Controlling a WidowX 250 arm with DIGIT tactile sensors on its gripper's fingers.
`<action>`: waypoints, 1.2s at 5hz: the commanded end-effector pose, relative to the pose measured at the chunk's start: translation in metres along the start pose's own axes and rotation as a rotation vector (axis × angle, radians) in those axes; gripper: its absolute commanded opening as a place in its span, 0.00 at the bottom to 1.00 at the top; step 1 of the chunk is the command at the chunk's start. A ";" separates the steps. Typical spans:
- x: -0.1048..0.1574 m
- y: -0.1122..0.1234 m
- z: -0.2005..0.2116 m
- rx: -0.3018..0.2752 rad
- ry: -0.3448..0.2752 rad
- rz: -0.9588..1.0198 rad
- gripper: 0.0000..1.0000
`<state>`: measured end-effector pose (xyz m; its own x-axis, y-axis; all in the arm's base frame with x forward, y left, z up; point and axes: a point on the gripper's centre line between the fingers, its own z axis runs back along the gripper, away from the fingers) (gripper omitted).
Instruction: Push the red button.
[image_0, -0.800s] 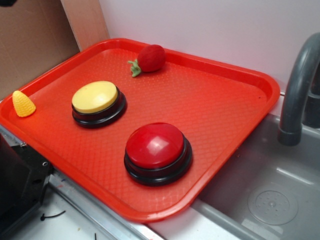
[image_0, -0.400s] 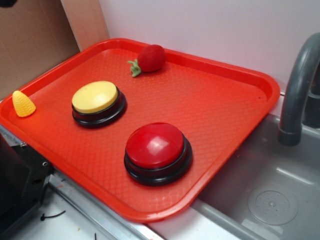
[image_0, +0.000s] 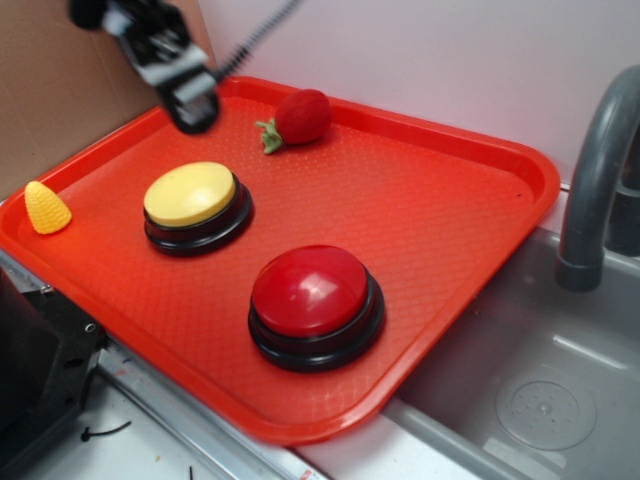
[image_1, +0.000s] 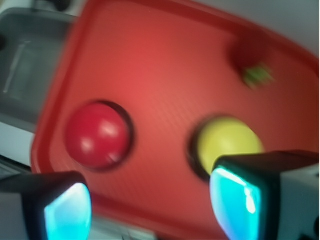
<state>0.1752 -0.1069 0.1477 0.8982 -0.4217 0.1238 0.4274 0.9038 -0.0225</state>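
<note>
The red button (image_0: 312, 292), a glossy red dome on a black round base, sits near the front of the red tray (image_0: 450, 230). In the blurred wrist view it shows at the left (image_1: 97, 136). My gripper (image_0: 190, 108) hangs in the air over the tray's back left part, above and behind the yellow button (image_0: 190, 194), far from the red button. In the wrist view the jaws stand wide apart with nothing between them (image_1: 150, 207); the cyan pads (image_1: 235, 197) show at the bottom.
A fuzzy red toy strawberry (image_0: 300, 117) lies at the tray's back edge. A small yellow corn toy (image_0: 46, 208) sits on the left rim. A grey sink (image_0: 540, 390) with a tap (image_0: 595, 180) is on the right. A cardboard wall stands behind left.
The gripper was out of view before; it has come in from the upper left and now hangs over the tray's back left. Nothing on the tray has moved.
</note>
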 end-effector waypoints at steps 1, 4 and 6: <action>0.017 -0.018 -0.043 0.023 0.015 -0.175 1.00; 0.016 -0.028 -0.087 -0.025 0.052 -0.285 1.00; 0.022 -0.032 -0.087 -0.011 0.214 -0.294 1.00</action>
<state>0.1907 -0.1420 0.0557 0.7408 -0.6589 -0.1305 0.6612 0.7496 -0.0318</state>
